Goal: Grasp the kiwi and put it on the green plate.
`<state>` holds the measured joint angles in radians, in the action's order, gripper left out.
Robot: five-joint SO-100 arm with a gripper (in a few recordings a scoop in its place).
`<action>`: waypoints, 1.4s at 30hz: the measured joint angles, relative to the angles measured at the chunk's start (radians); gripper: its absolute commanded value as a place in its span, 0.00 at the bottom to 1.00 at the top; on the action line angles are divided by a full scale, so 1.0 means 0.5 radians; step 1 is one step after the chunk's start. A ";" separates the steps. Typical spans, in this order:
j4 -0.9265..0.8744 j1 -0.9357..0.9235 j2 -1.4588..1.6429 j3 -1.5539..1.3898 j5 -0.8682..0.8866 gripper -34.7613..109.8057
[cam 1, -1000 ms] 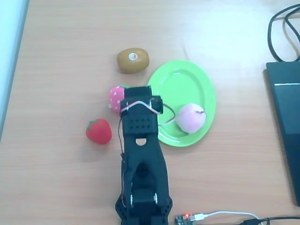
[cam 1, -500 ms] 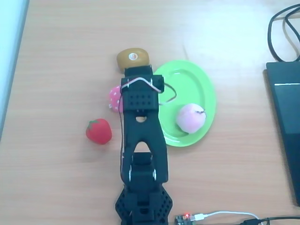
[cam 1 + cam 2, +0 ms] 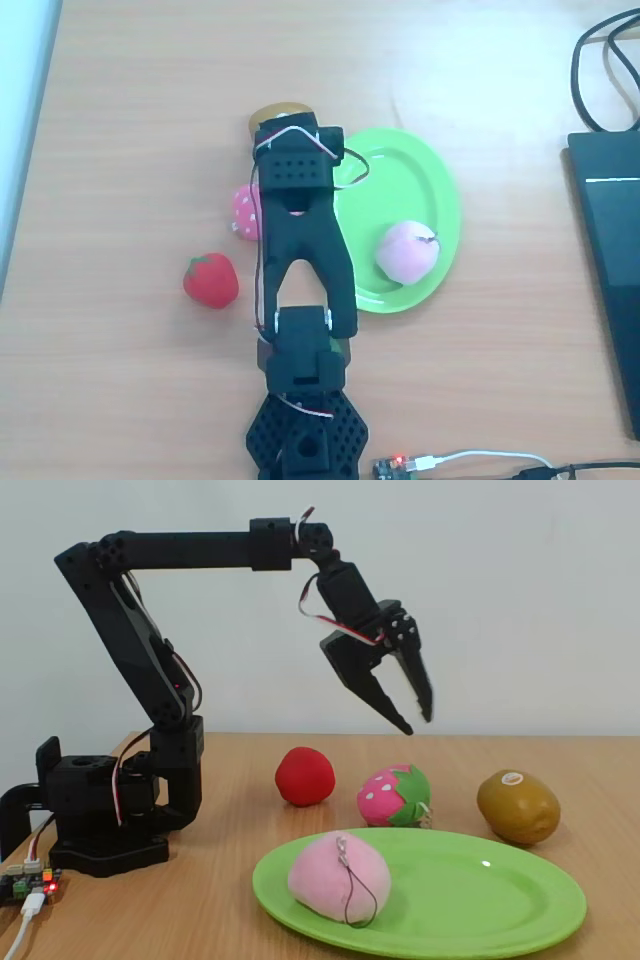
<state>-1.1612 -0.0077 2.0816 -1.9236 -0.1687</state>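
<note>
One claw (image 3: pixel 412 708), slightly parted and empty, is seen mid-frame above the kiwi (image 3: pixel 517 806); the green plate (image 3: pixel 480 900) is seen lower right.

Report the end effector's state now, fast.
End effector: open, holding nothing, raised in the air above and short of the kiwi.

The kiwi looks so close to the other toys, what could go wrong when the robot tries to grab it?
The tool hangs open, high above the kiwi. Three things might go wrong:
1. The kiwi is round, so it could roll or slip from the fingers.
2. The pink strawberry lies nearby and could get bumped.
3. The peach already sits on the green plate, so a dropped kiwi might knock it.
</note>
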 measured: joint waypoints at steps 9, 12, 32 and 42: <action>0.037 0.067 -0.178 0.135 0.003 0.50; 0.037 0.074 -0.258 0.196 0.015 0.51; 0.037 0.061 -0.942 0.788 0.049 0.54; 0.037 0.018 -1.197 0.911 0.080 0.56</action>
<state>-1.1428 0.0015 1.4834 -1.4680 -0.1289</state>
